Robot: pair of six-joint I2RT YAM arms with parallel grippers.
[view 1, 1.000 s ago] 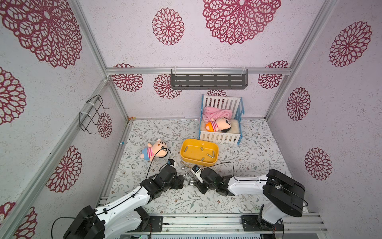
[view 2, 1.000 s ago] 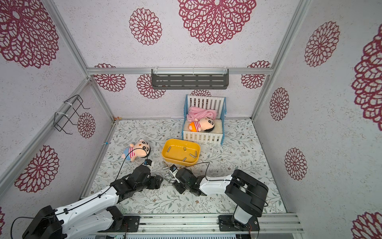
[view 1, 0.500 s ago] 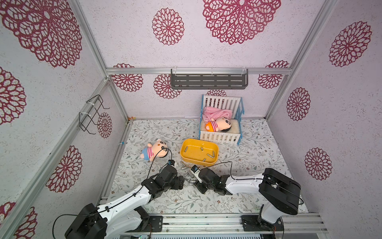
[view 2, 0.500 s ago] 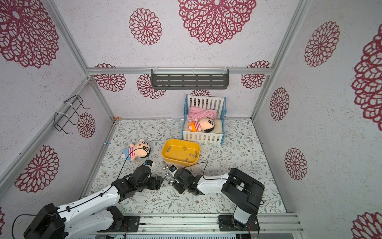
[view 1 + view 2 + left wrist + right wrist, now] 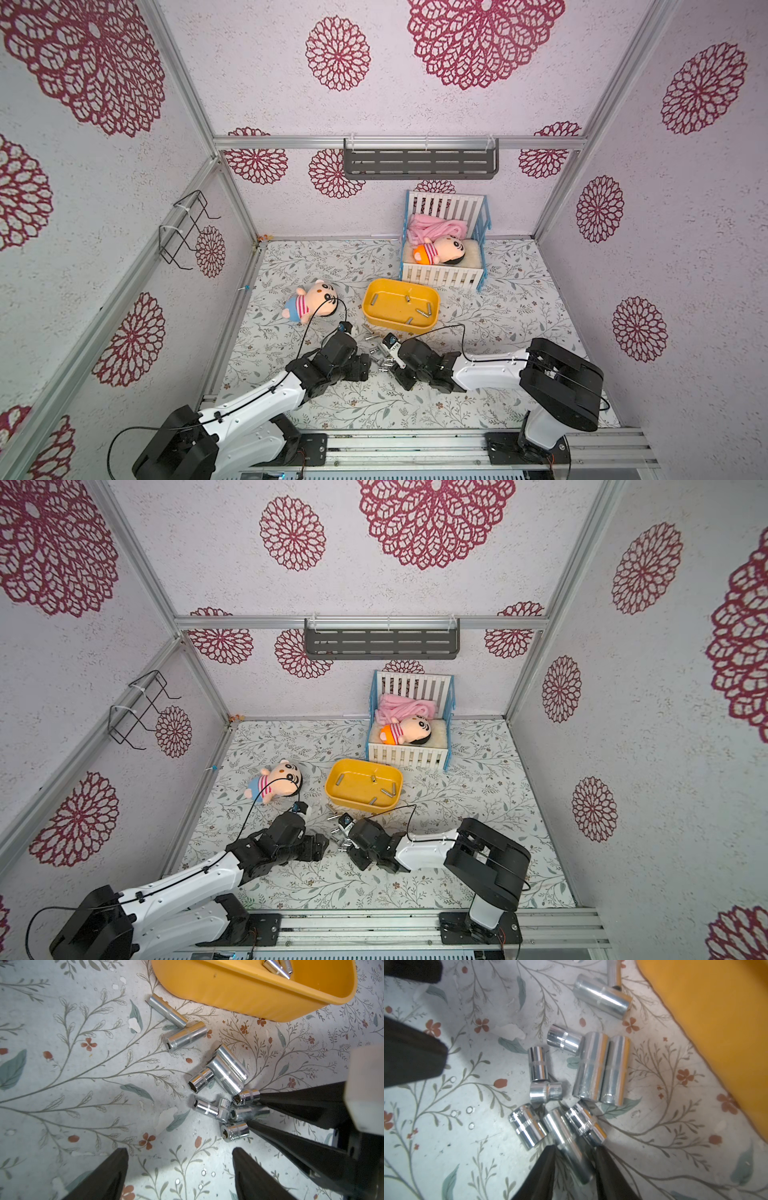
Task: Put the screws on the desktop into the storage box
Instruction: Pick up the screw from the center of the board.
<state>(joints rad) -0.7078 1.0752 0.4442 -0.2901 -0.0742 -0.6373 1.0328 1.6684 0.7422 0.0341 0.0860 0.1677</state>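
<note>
Leaf-print white desktop (image 5: pixel 519 324): left gripper (image 5: pixel 180 1167) is hovering wide open, empty; right gripper (image 5: pixel 574 1148) is straddling one shiny silver cylindrical socket (image 5: pixel 249 1112), can't tell if it's clamping. Other silver sockets (image 5: pixel 226 1072) are lying just ahead of its fingertips; shallow yellow plastic storage box (image 5: pixel 249 995) is sitting just beyond them, holding a few more.
</note>
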